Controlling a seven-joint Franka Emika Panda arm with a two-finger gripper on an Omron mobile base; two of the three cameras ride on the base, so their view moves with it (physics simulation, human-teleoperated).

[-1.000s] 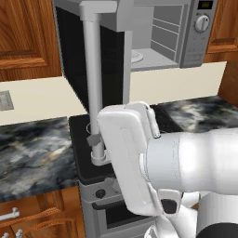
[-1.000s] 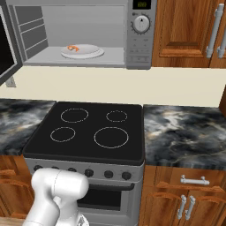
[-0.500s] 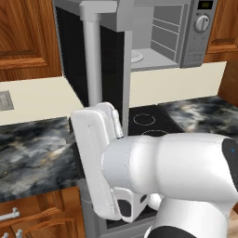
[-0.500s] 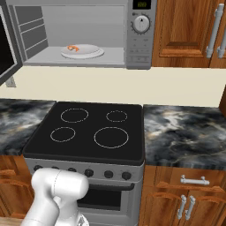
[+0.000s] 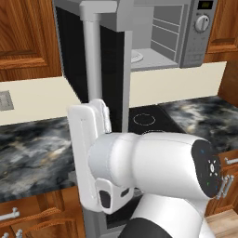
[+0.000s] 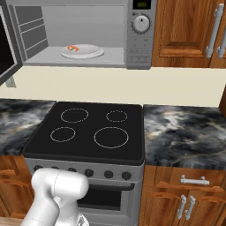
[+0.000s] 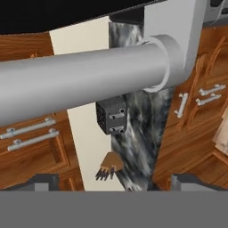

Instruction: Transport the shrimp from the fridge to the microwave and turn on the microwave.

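Shrimp in the microwave, door open, gripper at the handle

Left base view: the wide grey steel microwave (image 5: 186,42) stands open, its black glass door (image 5: 100,69) swung out. Right base view: the small orange shrimp (image 6: 73,47) lies on the white plate (image 6: 86,52) inside. Hand view: the long grey bar handle (image 7: 80,84) runs crosswise just ahead of the gripper (image 7: 113,185); I cannot tell how far its jaws are apart, nothing visibly held.

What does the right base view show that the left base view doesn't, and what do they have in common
Only the right base view: the shrimp lying on the white plate inside the microwave, all four stove rings, and the oven knobs.

Only the left base view: the outside of the open microwave door with its long bar handle, and a wall outlet.

Both: the open microwave cavity, its round knob, the black stovetop, marble counter and wooden cabinets.
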